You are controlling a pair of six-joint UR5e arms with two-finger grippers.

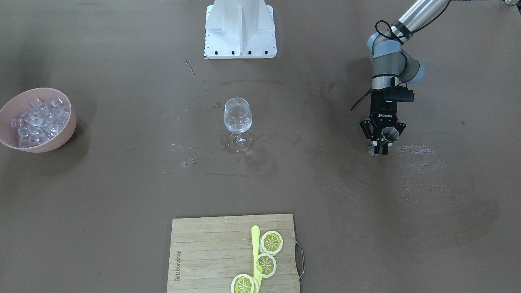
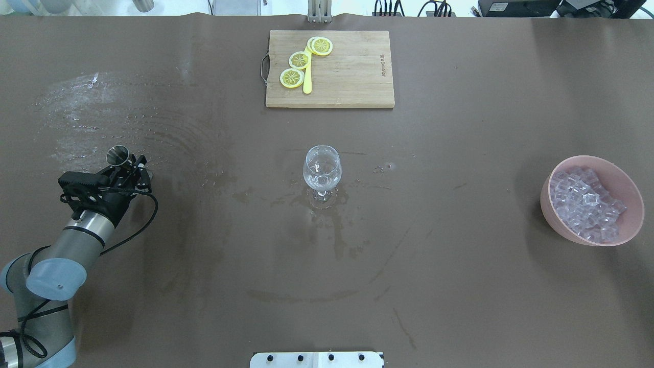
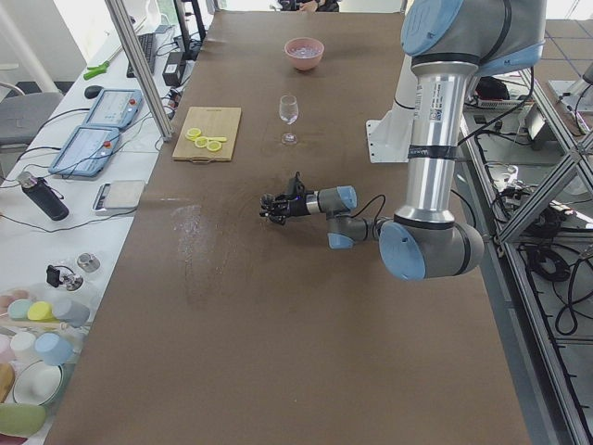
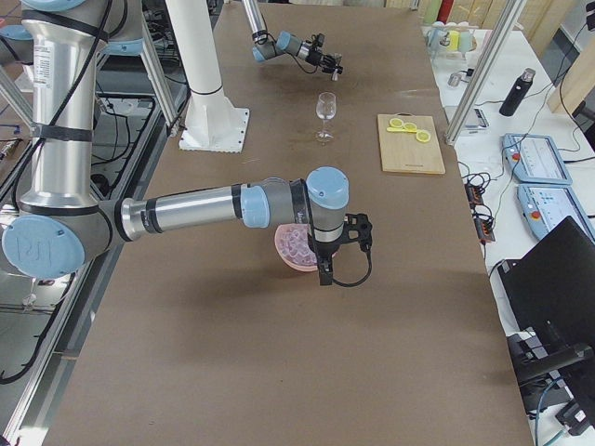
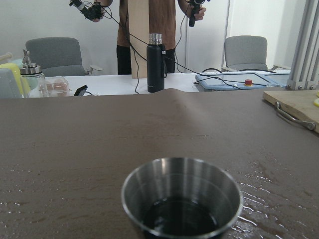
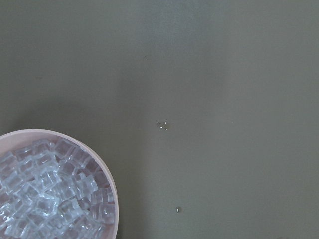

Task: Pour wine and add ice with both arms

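Left gripper (image 1: 381, 147) clamps steel cup (image 5: 182, 196) upright near table's (image 2: 460, 128) left edge, keeping wine (image 5: 179, 218) level; right gripper (image 4: 322, 275) hovers by ice (image 6: 45, 199), jaws unreadable

A long brown worktop (image 2: 460, 128) fills the middle of the room, streaked with wet at one end. Along one side runs a white desk (image 3: 93, 246), with aluminium posts (image 3: 139, 65) rising at its edge. Beyond it, two grey chairs (image 5: 50, 52) stand against a white wall (image 5: 279, 20) in even light.
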